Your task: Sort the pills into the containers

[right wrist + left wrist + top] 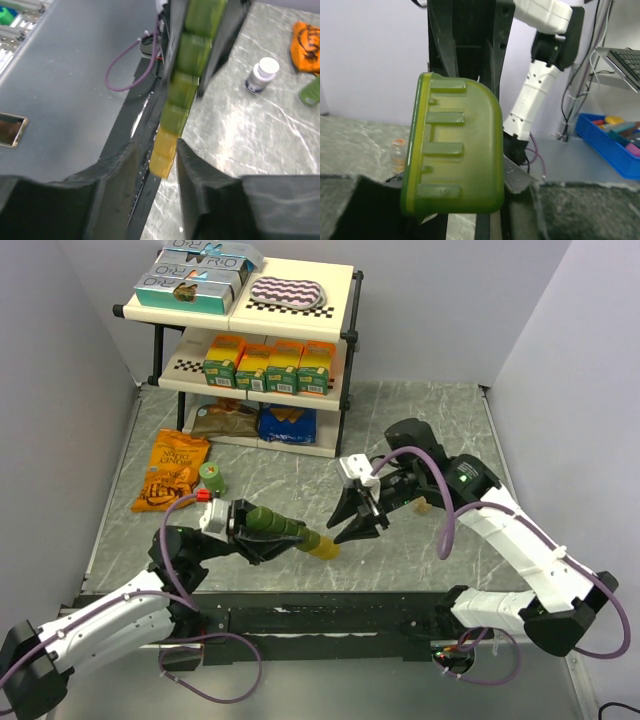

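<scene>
Strip [305,535] is hanging above the worktop [300,465], the left hand [265,525] clamping its dark-green end; the right hand [157,150] is gaping at the yellow end, likely needing to close and prise a lid.

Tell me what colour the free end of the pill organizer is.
Yellow; the pill organizer shades green to yellow. Best in right wrist view.

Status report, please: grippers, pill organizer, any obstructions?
Left gripper shut on pill organizer, aloft. Right gripper open at its yellow end. White-capped bottle aside.
</scene>
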`<action>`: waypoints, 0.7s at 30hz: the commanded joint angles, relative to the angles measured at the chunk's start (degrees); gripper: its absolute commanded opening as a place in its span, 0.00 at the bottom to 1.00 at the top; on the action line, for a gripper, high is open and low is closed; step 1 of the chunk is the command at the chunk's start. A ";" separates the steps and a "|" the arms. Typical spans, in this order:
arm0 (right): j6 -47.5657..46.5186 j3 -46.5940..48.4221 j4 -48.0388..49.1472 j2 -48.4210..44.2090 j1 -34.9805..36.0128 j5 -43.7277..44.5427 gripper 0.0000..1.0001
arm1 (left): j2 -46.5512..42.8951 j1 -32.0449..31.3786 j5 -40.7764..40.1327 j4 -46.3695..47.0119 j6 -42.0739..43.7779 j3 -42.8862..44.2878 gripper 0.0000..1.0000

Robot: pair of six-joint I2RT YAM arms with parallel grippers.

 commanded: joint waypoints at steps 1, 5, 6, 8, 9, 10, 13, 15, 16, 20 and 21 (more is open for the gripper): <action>-0.68 2.64 0.70 2.45 2.86 -0.21 0.41 | 2.25 0.29 5.22 5.38 -3.65 2.68 0.01; -0.68 1.42 1.75 3.68 4.18 2.96 0.40 | 4.71 0.29 6.02 8.37 -5.41 2.86 0.01; -0.59 1.07 2.19 3.59 4.70 3.49 0.40 | 5.07 0.29 6.02 9.08 -5.59 2.77 0.01; -0.76 0.71 2.28 3.77 4.71 4.11 0.40 | 5.68 0.29 6.10 9.70 -5.77 2.95 0.01; -0.50 0.62 2.55 4.03 4.88 4.11 0.40 | 5.86 0.29 6.19 9.79 -5.77 2.95 0.01; -0.41 0.45 2.64 4.12 4.97 4.11 0.40 | 6.03 0.29 6.11 10.14 -5.77 2.95 0.01; 0.20 0.01 3.34 4.56 5.23 4.46 0.39 | 6.12 0.29 5.93 10.23 -5.50 3.38 0.01; 0.55 0.01 3.52 5.00 5.32 4.55 0.38 | 6.12 0.29 5.84 9.27 -5.16 3.56 0.01; 0.64 0.09 3.43 5.09 5.32 4.46 0.37 | 5.95 0.29 5.84 9.26 -5.07 3.48 0.01; 1.34 0.10 3.86 5.26 5.50 4.72 0.37 | 5.25 0.29 4.70 8.74 -4.63 3.12 0.01; 1.43 0.01 3.78 5.35 5.67 4.81 0.37 | 5.16 0.29 4.61 8.91 -4.63 3.04 0.01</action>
